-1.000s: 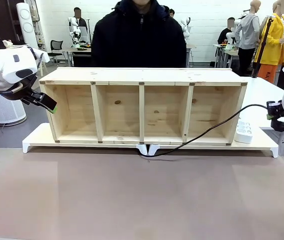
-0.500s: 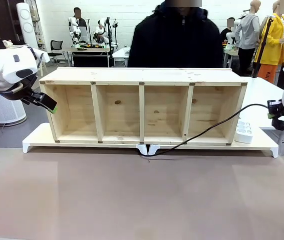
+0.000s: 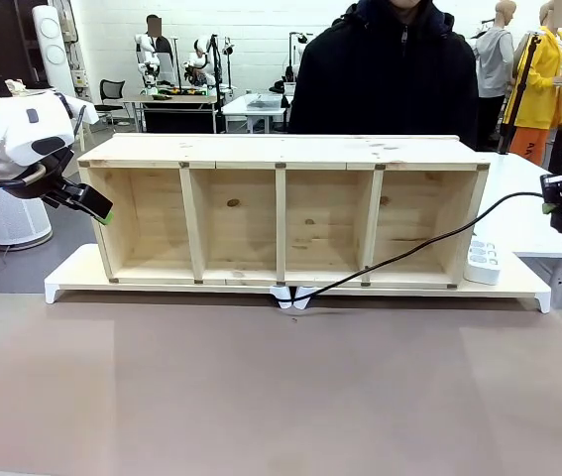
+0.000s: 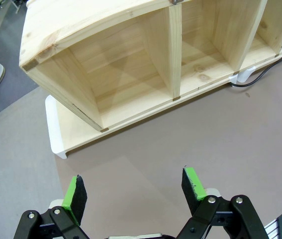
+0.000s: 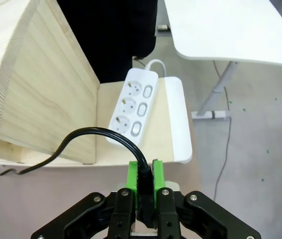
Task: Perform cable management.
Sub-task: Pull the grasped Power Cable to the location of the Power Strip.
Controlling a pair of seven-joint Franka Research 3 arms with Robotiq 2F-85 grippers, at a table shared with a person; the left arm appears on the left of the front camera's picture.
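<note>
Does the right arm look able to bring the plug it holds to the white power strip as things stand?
Probably yes. The right pincer, shut on the plug end of the cable, hangs above the power strip, whose sockets face up with nothing between.

Bright workshop, white brick at the back, grey floor underfoot.
Well beyond the left hand [image 3: 105,214], a white-painted brick wall [image 3: 251,25] closes the far side, with cluttered desks [image 3: 162,99] and a black office chair [image 3: 112,91] in front of it. Near that hand, on its outer side, a white cylindrical appliance [image 3: 8,218] stands on the grey floor [image 3: 23,266]. Below both hands spreads the brown table [image 3: 281,397]. Beyond the right hand [image 5: 144,174], a white-topped side table [image 5: 230,30] on a pale slanted leg [image 5: 215,94] stands over speckled grey floor. The light is even and bright.
</note>
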